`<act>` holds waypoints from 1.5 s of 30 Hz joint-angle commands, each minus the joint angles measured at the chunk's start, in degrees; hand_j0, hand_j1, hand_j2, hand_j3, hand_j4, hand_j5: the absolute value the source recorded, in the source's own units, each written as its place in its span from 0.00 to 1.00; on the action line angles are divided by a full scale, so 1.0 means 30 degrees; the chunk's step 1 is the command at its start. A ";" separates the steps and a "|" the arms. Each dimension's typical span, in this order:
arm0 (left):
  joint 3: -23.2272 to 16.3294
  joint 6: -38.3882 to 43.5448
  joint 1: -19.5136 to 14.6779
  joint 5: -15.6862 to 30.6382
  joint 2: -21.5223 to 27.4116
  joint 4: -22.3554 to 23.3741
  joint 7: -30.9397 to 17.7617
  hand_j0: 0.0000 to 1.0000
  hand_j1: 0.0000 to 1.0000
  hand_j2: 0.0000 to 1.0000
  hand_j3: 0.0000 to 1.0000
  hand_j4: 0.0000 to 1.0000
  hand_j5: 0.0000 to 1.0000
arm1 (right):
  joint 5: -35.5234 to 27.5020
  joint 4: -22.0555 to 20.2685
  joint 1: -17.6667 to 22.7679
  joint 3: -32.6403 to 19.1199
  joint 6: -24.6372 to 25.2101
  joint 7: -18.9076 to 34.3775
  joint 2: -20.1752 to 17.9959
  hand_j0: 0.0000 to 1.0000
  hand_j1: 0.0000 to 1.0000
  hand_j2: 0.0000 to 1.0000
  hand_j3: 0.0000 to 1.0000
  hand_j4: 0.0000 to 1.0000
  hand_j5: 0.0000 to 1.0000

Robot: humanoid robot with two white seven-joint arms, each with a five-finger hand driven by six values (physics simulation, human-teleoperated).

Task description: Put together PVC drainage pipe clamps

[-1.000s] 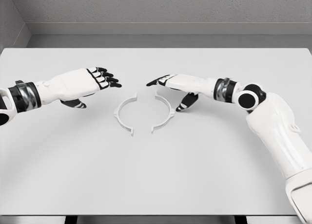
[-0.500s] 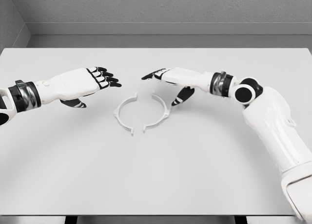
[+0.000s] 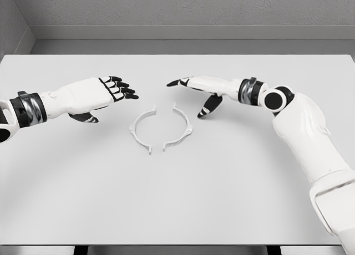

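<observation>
Two white half-ring clamp pieces lie on the white table (image 3: 177, 199) near its middle, facing each other like brackets. The left clamp half (image 3: 141, 129) and the right clamp half (image 3: 180, 128) are a small gap apart, nearly meeting at their near ends. My left hand (image 3: 113, 88) hovers to the upper left of the left half, fingers relaxed and holding nothing. My right hand (image 3: 191, 91) hovers just above and behind the right half, fingers spread, thumb pointing down near the piece's outer side, holding nothing.
A grey wall (image 3: 177, 11) runs behind the table's far edge. My right arm (image 3: 310, 144) stretches across the table's right side.
The right clamp half has slid left toward the left half and turned slightly. My right hand then lifted and drew back a little. The left hand has not moved.
</observation>
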 commanded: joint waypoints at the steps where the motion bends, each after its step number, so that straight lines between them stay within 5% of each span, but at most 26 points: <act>1: 0.0007 0.0044 0.0000 0.0101 0.0006 0.0000 -0.0035 1.00 1.00 1.00 1.00 1.00 1.00 | 0.0036 0.0402 0.0000 -0.0015 0.0046 -0.0007 0.0305 1.00 1.00 1.00 1.00 1.00 1.00; 9: 0.0036 0.0044 0.0000 0.0101 0.0006 -0.0029 -0.0035 1.00 1.00 1.00 1.00 1.00 1.00 | 0.0154 0.2101 -0.0821 -0.0015 0.0046 -0.0007 0.1038 1.00 1.00 1.00 1.00 1.00 1.00; 45: 0.0065 0.0044 0.0029 0.0101 -0.0082 -0.0029 -0.0152 1.00 1.00 1.00 1.00 1.00 1.00 | 0.0652 0.2102 -0.1377 0.0014 0.0046 -0.0007 0.2151 1.00 1.00 1.00 1.00 1.00 1.00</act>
